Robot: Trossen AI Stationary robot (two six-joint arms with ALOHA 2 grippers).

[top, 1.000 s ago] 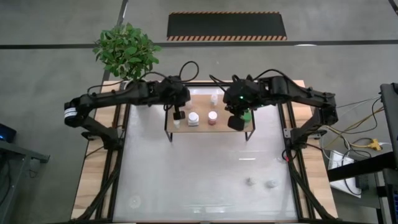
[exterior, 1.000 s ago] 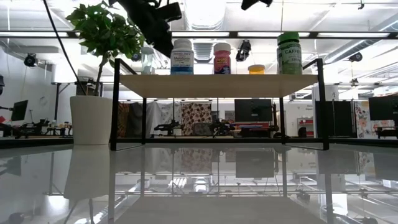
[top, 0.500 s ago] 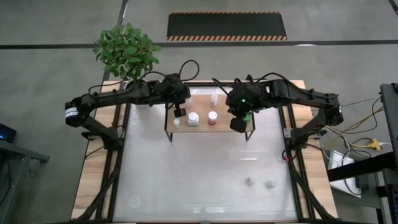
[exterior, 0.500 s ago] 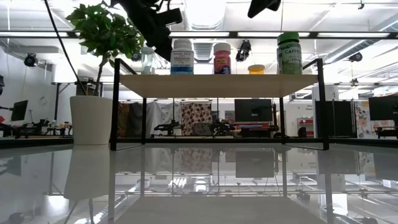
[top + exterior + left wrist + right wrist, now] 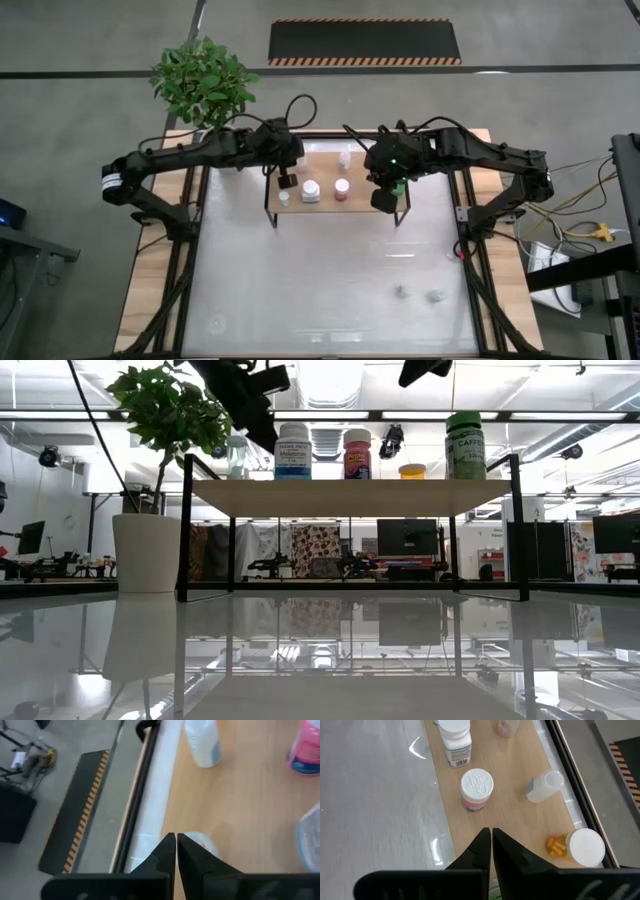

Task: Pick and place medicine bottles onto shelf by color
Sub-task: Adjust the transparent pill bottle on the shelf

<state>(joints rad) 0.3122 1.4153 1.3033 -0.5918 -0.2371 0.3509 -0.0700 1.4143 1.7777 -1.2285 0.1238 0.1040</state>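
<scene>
The shelf (image 5: 335, 200) is a light-wood board on a black frame, standing at the table's far side. Bottles stand on it: a small clear jar (image 5: 200, 842), a white one (image 5: 311, 190), a pink one (image 5: 342, 188), a clear one, an orange one with a white cap (image 5: 580, 847) and a green one (image 5: 465, 447). My left gripper (image 5: 176, 845) is shut over the shelf's left end, just beside the small clear jar. My right gripper (image 5: 491, 840) is shut above the shelf's right end, over the green bottle.
A potted plant (image 5: 205, 80) stands past the table's far-left corner, its white pot (image 5: 147, 550) left of the shelf. Two small things (image 5: 420, 294) lie on the glossy table top near its right side. A wide stretch of table lies between the shelf and the near edge.
My right gripper has shifted a little toward the table's right, staying above the shelf's right end. My left gripper has drawn back slightly toward the far edge. The bottles on the shelf have kept their places.
</scene>
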